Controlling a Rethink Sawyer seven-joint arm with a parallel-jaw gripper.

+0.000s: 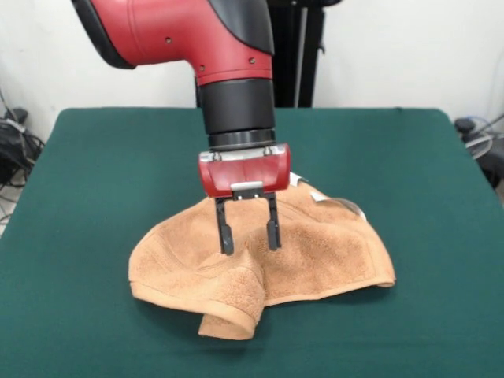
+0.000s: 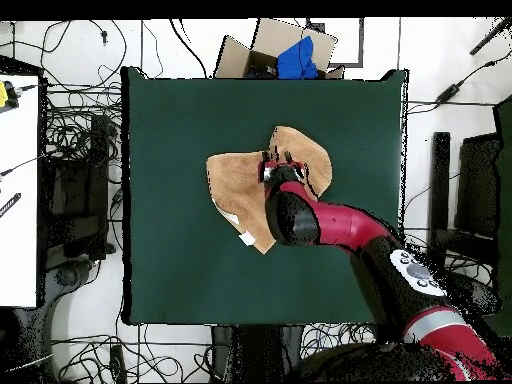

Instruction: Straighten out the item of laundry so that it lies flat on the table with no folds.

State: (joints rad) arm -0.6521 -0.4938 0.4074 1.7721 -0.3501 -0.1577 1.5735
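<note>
Front view showed one towel, one gripper and one table. Crumpled near the table's centre, the towel had one corner folded under at its front edge, with bare green cloth on every side. Both fingers stood fully apart over the towel, gripping nothing, tips in the air above its surface.

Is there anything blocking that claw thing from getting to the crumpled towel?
Nothing visible. The end effector hangs open directly above the towel, its fingertips still clear of the bunched cloth, with no other object between them. The green table around the towel holds nothing else.
</note>
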